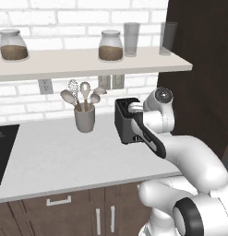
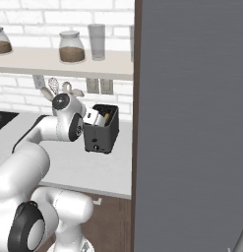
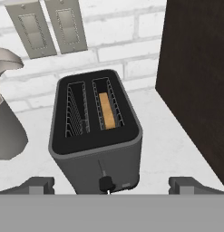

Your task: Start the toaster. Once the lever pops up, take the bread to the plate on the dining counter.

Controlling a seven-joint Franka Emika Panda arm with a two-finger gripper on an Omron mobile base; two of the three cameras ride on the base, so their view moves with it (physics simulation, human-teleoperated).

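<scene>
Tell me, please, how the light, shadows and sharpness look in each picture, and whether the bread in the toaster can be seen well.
Left base view: even, soft light, faint shadows, slightly coarse edges; the toaster is dark with little detail. Right base view: a flat grey panel blocks the right side. Hand view: sharpest, no glare; the bread shows clearly in the right-hand slot.

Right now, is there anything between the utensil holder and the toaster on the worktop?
No. In the left base view, the worktop between the utensil holder and the toaster is bare. The bread sits inside the toaster's slot.
</scene>
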